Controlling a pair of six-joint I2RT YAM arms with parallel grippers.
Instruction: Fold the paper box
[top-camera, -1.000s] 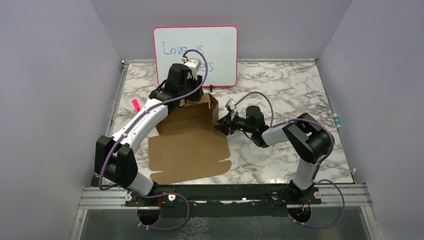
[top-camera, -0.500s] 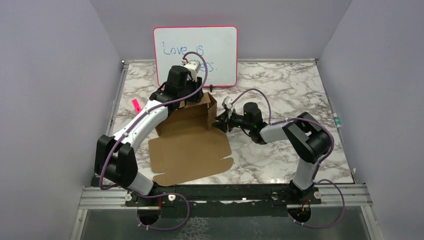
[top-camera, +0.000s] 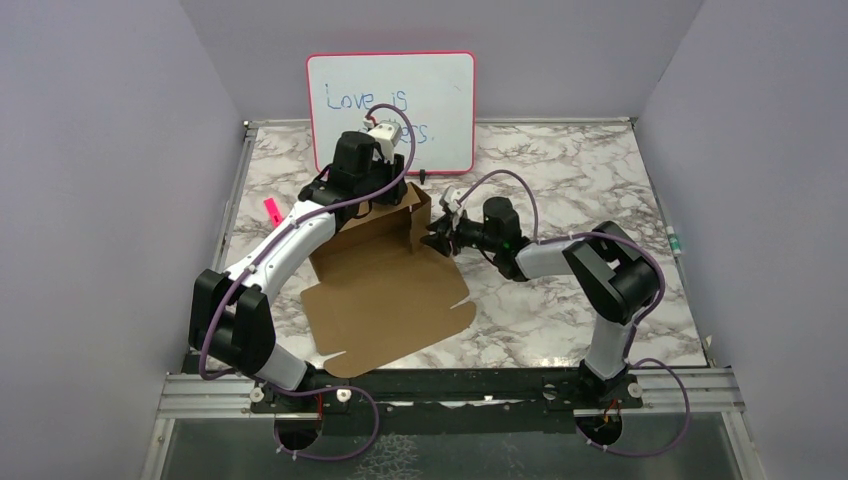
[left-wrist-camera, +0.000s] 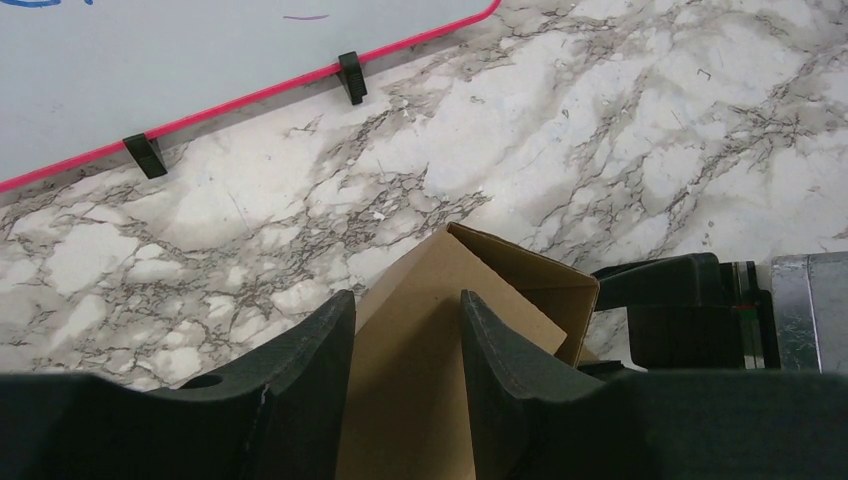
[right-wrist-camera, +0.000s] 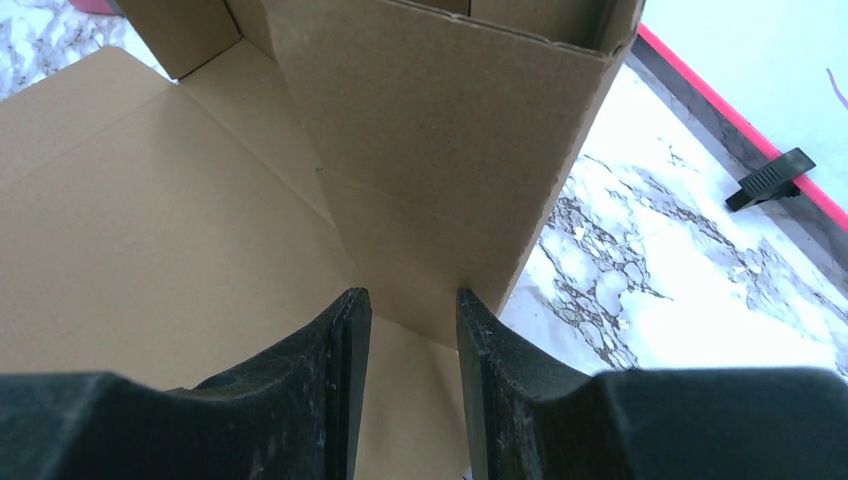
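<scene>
The paper box is a brown cardboard sheet lying on the marble table, with its back wall and right side wall raised. My left gripper hangs over the back wall. In the left wrist view its jaws stand apart with a cardboard face spanning the gap beneath them, not pinched. My right gripper meets the right side wall from outside. In the right wrist view its open fingers sit at the foot of that upright wall, with the flat floor panel to the left.
A pink-framed whiteboard stands on black feet at the back of the table, close behind the box. A small pink tag lies at the left. Purple walls close in on both sides.
The right gripper has moved left and away against the side wall. The sheet has swung round, its front right corner now further right. The left gripper has barely moved.
</scene>
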